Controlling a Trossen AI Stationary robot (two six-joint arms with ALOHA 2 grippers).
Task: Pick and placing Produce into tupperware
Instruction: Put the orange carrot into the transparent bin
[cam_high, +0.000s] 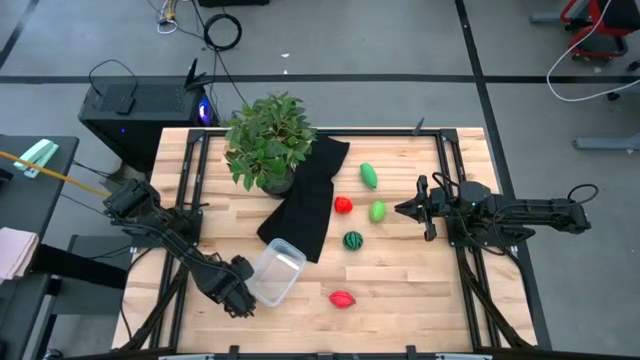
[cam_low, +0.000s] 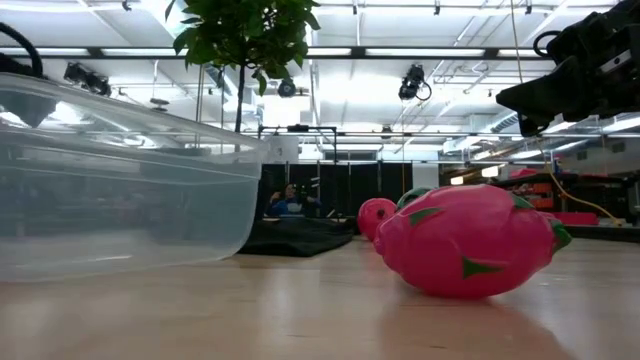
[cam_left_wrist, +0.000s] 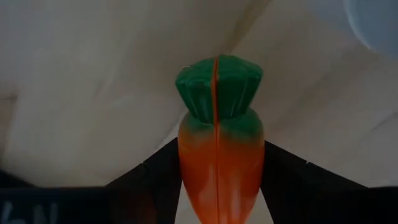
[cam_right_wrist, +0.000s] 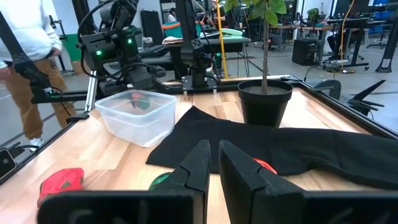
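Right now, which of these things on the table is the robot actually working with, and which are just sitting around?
Part of the job:
tupperware
orange carrot, held in the left gripper
long green toy
light green toy
dark green striped toy
two red toys

Just lying about:
potted plant
black cloth

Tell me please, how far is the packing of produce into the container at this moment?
Nothing lies inside the tupperware yet. The left gripper, beside the tupperware, is shut on the carrot. Five pieces wait on the table: long green one, light green one, striped dark green one, and two red ones. The right gripper is near the light green one, holding nothing.
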